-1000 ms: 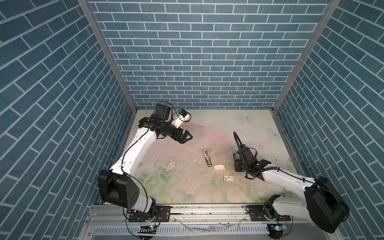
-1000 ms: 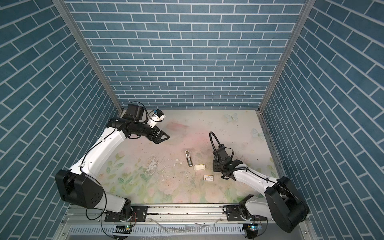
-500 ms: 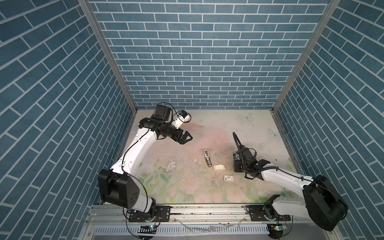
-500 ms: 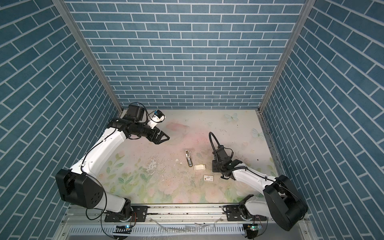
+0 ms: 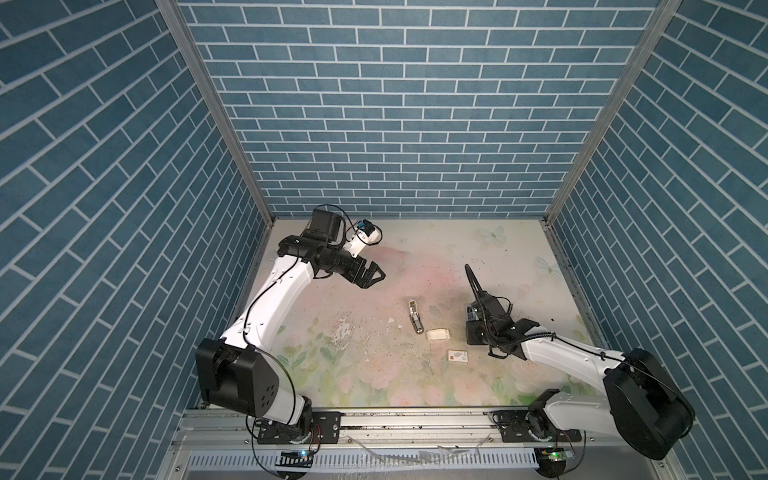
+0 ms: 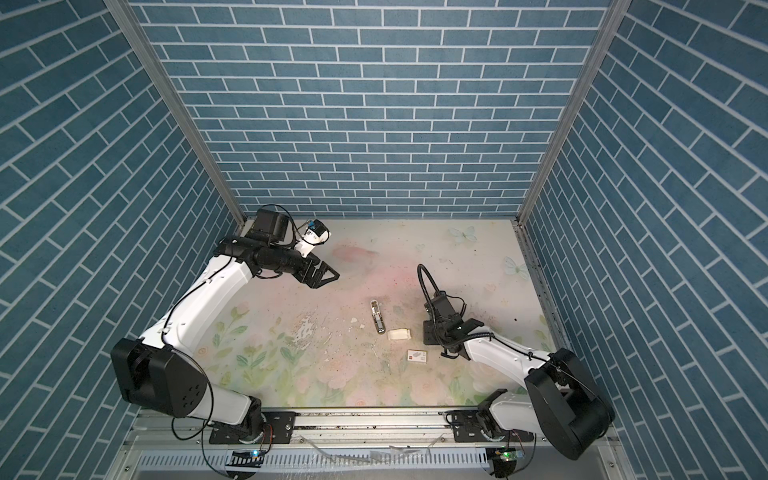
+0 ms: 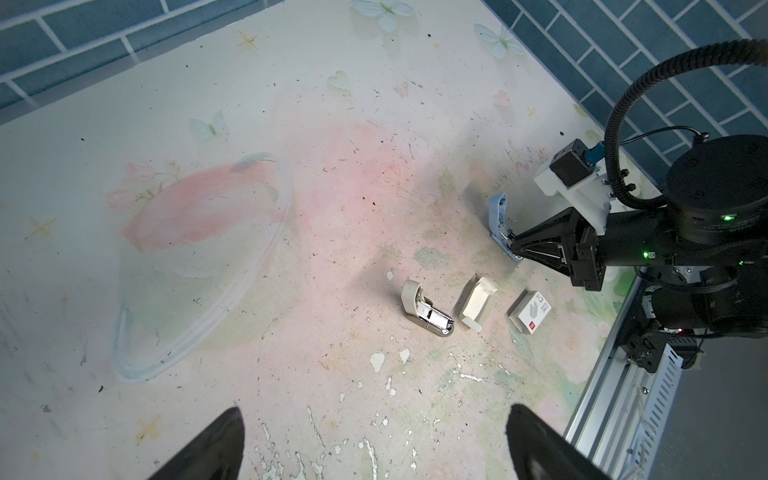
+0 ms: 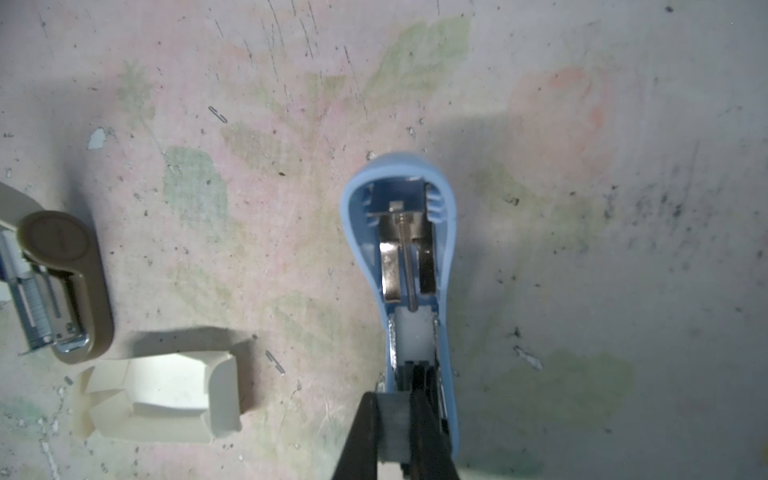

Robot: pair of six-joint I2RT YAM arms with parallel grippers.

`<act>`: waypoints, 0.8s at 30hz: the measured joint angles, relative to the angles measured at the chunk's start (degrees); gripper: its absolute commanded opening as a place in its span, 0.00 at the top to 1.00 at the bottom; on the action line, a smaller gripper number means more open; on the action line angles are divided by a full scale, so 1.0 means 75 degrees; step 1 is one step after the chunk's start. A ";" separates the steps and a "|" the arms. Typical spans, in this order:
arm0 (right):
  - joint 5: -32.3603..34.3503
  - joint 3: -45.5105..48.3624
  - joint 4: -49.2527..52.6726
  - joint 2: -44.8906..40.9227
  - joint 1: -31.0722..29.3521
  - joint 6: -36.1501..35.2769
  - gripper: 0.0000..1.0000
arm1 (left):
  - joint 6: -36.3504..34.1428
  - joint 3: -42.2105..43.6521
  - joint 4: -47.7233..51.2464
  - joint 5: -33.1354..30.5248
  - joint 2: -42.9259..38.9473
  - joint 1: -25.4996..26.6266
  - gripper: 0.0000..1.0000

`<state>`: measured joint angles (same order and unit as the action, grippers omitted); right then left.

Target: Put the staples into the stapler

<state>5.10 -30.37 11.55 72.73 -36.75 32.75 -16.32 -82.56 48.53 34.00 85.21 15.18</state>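
Note:
A light-blue stapler (image 8: 399, 249) lies swung open on the table, its metal channel showing. My right gripper (image 8: 392, 401) is shut on a short grey strip of staples (image 8: 392, 432), held at the near end of that channel. The left wrist view shows the same stapler (image 7: 500, 224) with the right gripper's tip (image 7: 517, 249) low at its base. In both top views the right wrist hides the staples and most of that stapler. My left gripper (image 5: 372, 276) (image 6: 326, 276) hangs wide open and empty at the far left, its fingertips (image 7: 232, 440) well apart above bare table.
A beige stapler (image 5: 415, 318) (image 8: 62, 282) lies open mid-table. Beside it sit an empty cream cardboard tray (image 5: 438, 333) (image 8: 162, 399) and a small white box (image 5: 457, 356) (image 7: 530, 311). Brick walls close in three sides. A metal rail (image 5: 415, 419) runs along the front.

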 measured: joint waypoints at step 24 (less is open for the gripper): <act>-0.0099 -0.0373 0.0026 0.0149 -0.0015 0.0000 0.90 | 0.0000 0.0000 0.0000 0.0023 -0.0003 0.0000 0.00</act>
<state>4.36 -33.17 11.75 73.84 -36.86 32.75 -16.32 -82.56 48.53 34.17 85.19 15.18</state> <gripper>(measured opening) 0.134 0.995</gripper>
